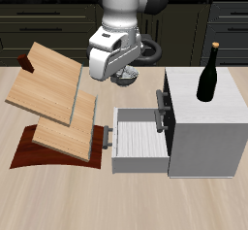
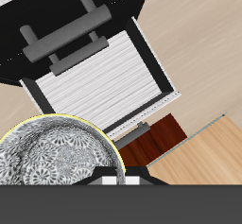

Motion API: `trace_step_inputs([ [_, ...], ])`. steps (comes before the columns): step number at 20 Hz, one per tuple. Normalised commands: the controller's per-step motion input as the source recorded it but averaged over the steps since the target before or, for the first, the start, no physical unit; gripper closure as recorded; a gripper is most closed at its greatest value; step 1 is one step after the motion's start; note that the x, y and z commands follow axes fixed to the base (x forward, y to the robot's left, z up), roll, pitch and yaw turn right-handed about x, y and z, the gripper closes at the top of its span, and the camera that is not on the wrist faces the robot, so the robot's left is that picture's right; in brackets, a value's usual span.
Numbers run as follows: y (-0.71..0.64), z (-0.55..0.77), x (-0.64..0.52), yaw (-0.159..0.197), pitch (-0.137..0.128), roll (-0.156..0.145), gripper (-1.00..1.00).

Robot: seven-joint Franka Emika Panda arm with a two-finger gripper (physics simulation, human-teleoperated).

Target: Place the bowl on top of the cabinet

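From the exterior view, the claw hangs in the air behind the pulled-out drawer, beside the tilted wooden boards. Something round sits under it, most likely the bowl, though it is too small here to be sure. The cabinet has a black bottle standing on its light top, and that is my worry: carrying the bowl across could clip the bottle and topple it, or leave too little flat space, so the bowl ends up half over the edge.

In the wrist view, the bowl with its grey speckled inside sits tight against the claw, so I judge the claw clenched on its rim. The open drawer lies below; a slip would drop the bowl in there. I can read no labels or writing anywhere.
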Motion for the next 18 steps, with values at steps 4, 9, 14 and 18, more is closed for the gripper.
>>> trace_step_inputs([
  [4,0.06,0.47,-0.18,-0.36,-0.004,-0.01,1.0],
  [9,0.04,0.36,-0.22,-0.392,0.024,-0.031,1.0],
  [14,0.13,0.25,-0.26,-0.317,0.006,0.013,1.0],
  [18,0.14,0.11,-0.17,-0.142,-0.046,0.01,1.0],
])
